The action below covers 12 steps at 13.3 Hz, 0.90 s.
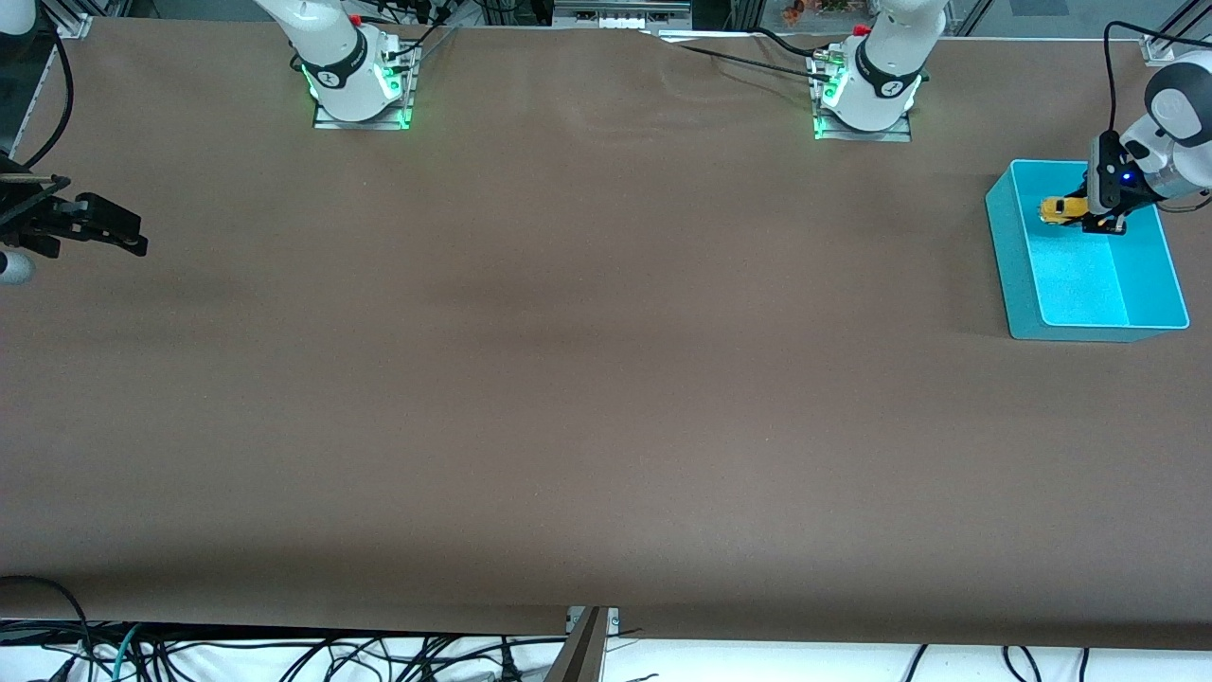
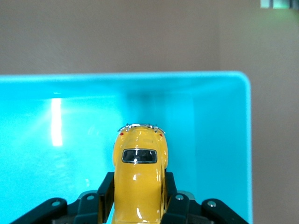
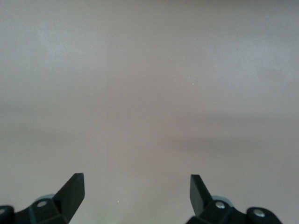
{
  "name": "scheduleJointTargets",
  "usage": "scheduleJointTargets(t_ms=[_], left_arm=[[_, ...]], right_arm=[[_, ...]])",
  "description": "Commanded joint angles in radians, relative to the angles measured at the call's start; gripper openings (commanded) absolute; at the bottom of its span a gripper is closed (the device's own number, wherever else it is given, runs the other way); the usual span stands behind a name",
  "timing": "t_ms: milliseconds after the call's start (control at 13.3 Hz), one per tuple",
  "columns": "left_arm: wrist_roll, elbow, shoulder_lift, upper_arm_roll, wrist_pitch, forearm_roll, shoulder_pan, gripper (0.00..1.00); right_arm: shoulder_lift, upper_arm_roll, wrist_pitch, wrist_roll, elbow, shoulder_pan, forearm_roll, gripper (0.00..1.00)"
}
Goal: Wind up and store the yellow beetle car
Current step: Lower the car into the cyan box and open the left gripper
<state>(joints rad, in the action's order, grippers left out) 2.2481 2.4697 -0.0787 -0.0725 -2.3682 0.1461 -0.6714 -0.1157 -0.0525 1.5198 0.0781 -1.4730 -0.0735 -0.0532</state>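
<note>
Two arms on the brown counter [image 1: 568,379], and no readable writing anywhere. Left tool [image 1: 1079,216] is clamped on the yellow beetle car [image 1: 1059,209], carrying it over the turquoise bin [image 1: 1070,332] at the left arm's end of the counter. From the left wrist, the car [image 2: 139,177] sits pinched between the black fingers [image 2: 105,196], pointing toward the bin's wall [image 2: 121,80], bin floor open beneath. Right tool [image 3: 136,191] waits over bare counter at the right arm's end, its fingers [image 3: 74,189] spread wide, holding nothing. Broad open surface lies between them.
</note>
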Motion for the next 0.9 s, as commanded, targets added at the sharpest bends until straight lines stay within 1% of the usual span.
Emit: scheduleJointTargets(t_ms=[0,150,225,300,375,599,749,824], left_arm=[[0.019,-0.008,-0.068,0.01,-0.06,0.047,-0.042,0.0],[0.018,-0.008,-0.113,0.01,-0.098,0.046,-0.048,0.0],[0.013,-0.008,-0.128,0.01,-0.12,0.046,-0.05,0.21],[0.005,-0.008,-0.13,0.01,-0.12,0.044,-0.05,0.52],[0.005,-0.009,-0.13,0.01,-0.12,0.043,-0.05,1.0],[0.004,-0.014,-0.115,0.011,-0.105,0.041,-0.047,1.0],[0.004,-0.034,-0.057,0.016,-0.057,0.04,-0.037,1.0],[0.004,-0.06,-0.033,0.022,-0.028,0.033,-0.028,1.0]], right_arm=[[0.008,-0.001,0.002,-0.015,-0.004,-0.002,0.012,1.0],[0.008,-0.001,0.002,-0.015,-0.004,-0.002,0.012,1.0],[0.008,-0.001,0.0,-0.015,-0.004,-0.002,0.012,1.0],[0.008,-0.001,0.0,-0.015,-0.004,-0.002,0.012,1.0],[0.008,-0.001,0.0,-0.015,-0.004,-0.002,0.013,1.0],[0.008,-0.001,0.0,-0.015,-0.004,-0.002,0.012,1.0],[0.008,-0.001,0.002,-0.015,-0.004,-0.002,0.012,1.0],[0.008,-0.001,0.0,-0.015,-0.004,-0.002,0.012,1.0]])
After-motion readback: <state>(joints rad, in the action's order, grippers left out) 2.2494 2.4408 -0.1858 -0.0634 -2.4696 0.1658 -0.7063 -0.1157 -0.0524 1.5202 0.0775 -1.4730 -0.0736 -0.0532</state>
